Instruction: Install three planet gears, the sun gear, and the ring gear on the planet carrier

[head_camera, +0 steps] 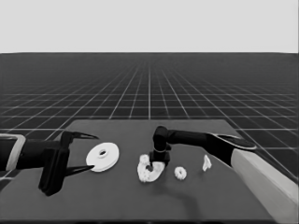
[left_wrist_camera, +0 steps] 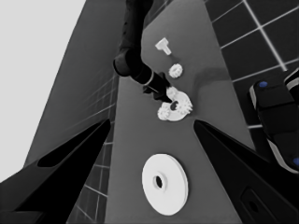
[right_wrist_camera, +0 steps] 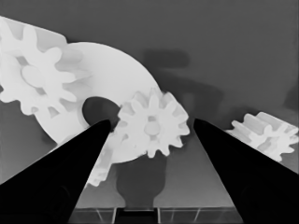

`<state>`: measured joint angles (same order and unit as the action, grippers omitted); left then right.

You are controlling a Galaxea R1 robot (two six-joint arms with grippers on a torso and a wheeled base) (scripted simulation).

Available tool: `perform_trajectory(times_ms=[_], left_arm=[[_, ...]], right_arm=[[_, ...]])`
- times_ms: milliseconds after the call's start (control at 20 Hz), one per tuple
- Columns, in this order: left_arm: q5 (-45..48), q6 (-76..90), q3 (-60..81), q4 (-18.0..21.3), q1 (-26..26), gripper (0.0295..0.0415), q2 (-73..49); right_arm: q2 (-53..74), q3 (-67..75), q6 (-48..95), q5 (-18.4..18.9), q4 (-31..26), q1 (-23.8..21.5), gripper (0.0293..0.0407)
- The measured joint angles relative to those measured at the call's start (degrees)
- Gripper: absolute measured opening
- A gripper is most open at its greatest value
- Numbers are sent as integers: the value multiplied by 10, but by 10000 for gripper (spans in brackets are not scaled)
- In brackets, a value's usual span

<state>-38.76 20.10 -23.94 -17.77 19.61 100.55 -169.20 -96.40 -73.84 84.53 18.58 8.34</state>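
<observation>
Found the right gripper (head_camera: 159, 161) down over the smaller round part (head_camera: 148, 175) at mid-counter, fingers spread wide, gripping nothing. Spotted one planet gear (right_wrist_camera: 152, 123) lying between those fingers at the part's rim, apart from both. Counted a second gear (right_wrist_camera: 39, 77) across the central hole, and made out what looked like a third (right_wrist_camera: 100, 175), half hidden behind a finger. Picked out one loose gear (head_camera: 180, 173) on the counter (head_camera: 117, 200) just beside the part, toward the right.

Judged it past halfway, then: probably three gears on, though impossible to say whether properly seated; one gear to go, and the larger round part (head_camera: 103, 156) not yet lifted. Saw that one lying flat to the left, near the left gripper (head_camera: 92, 152), parked at the counter's left end, fingers apart, holding nothing. Noted a thin white piece (head_camera: 206, 162) off to the right, by the right arm.

Looked past a dark, plain counter onto a gridded floor running to the horizon, with a pale blank band above.
</observation>
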Motion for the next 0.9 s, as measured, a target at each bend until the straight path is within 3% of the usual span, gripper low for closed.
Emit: perform_trajectory(times_ms=[100,200,300,600,700,900], left_arm=[[0,0,0,0,0,385,0],[0,0,0,0,0,385,0],[0,0,0,0,0,385,0],[0,0,0,0,0,385,0],[0,0,0,0,0,385,0],[0,0,0,0,0,385,0]], right_arm=[[0,0,0,0,0,0,385],[14,47,-28,24,-51,-55,385],[16,56,-33,30,-72,-78,385],[16,59,-35,32,-83,-88,385],[149,203,-43,34,-86,-91,385],[213,243,-23,31,-88,-94,385]])
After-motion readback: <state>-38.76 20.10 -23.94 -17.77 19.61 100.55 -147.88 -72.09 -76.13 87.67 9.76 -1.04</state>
